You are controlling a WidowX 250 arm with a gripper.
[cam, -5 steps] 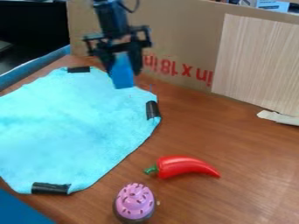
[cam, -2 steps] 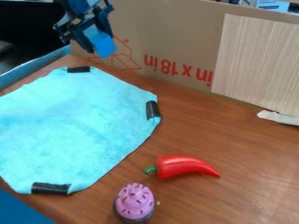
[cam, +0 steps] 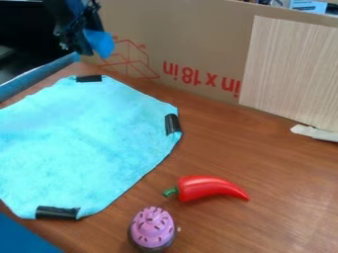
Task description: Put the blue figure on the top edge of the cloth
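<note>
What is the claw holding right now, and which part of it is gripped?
The claw holds the blue figure up above the cloth's far edge; its lower end pokes out. Exactly which part is gripped, I can't tell.

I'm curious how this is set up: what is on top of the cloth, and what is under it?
Three black strips show along the edge of the cloth. Brown table shows beside it; whatever lies underneath is covered.

The claw (cam: 94,51) is blurred and hides part of the blue figure (cam: 101,43). The left edge crops the cloth (cam: 86,138); the bottom edge clips the pink-topped cupcake (cam: 152,228).
</note>
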